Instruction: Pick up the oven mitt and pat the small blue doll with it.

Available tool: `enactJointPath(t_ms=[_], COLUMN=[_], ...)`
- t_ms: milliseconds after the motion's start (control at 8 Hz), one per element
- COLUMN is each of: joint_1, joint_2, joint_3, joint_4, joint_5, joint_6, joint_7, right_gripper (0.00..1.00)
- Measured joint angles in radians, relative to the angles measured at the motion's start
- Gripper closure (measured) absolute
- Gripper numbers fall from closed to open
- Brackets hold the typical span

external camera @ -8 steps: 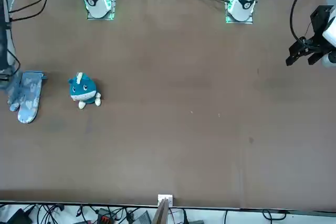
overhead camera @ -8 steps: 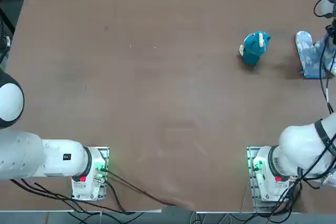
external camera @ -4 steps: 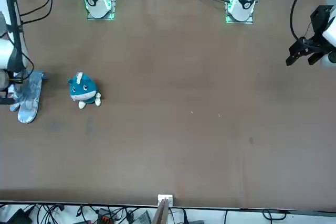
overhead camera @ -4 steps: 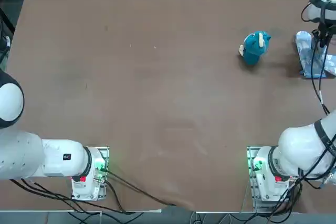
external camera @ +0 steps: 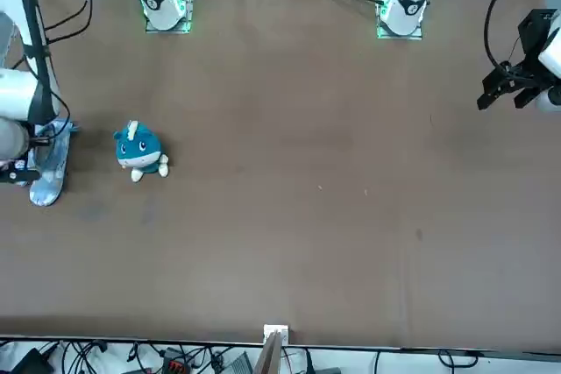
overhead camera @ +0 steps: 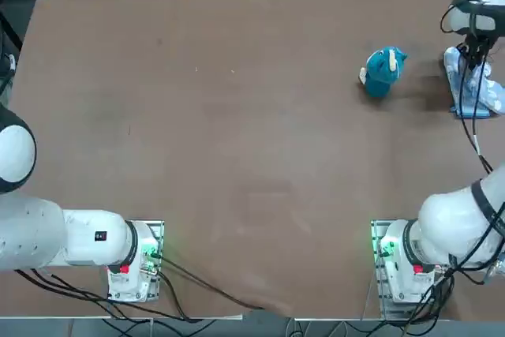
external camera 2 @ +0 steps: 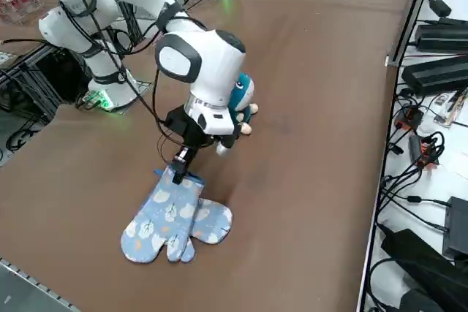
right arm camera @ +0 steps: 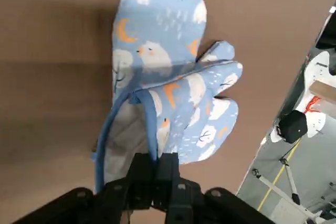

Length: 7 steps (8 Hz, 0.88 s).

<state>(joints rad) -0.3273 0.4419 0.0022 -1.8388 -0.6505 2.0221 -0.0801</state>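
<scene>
- Right gripper (right arm camera: 154,174) at far right edge of table (overhead camera: 237,155), approx 2 o'clock from table centre in top view; jaws pressed together, pinching blue hanging loop at cuff of oven mitt (external camera 2: 170,213).
- Mitt lies flat on table, w/ a second like mitt (external camera 2: 208,222) overlapping beside it.
- Small blue doll (overhead camera: 382,70) sits just beside mitts, at their 9 o'clock in top view, not touching.

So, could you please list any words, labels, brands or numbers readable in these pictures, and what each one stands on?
No text can be read anywhere.
The oven mitt, pinched at its cuff by the shut right gripper, bears only printed pictures: moons, clouds, raindrops.
The small blue doll shows no lettering.
A dark patch on the parked left arm is too small to read.
</scene>
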Motion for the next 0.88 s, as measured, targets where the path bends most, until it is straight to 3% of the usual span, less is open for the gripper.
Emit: enactJointPath(t_ms=[250,375,750,875], joint_1=[0.014,0.015,0.039,0.045], joint_2=[0.011,0.021,0.026,0.019], joint_3=[0.000,0.000,0.005,0.025], joint_4=[-0.038,-0.050,-0.051,-0.047], joint_5=[0.000,0.000,0.000,0.010], joint_6=[0.001,0.002,0.005,0.008], joint_7=[0.005,0.005,0.005,0.005], right_gripper=[0.94,0.81,0.26,0.08])
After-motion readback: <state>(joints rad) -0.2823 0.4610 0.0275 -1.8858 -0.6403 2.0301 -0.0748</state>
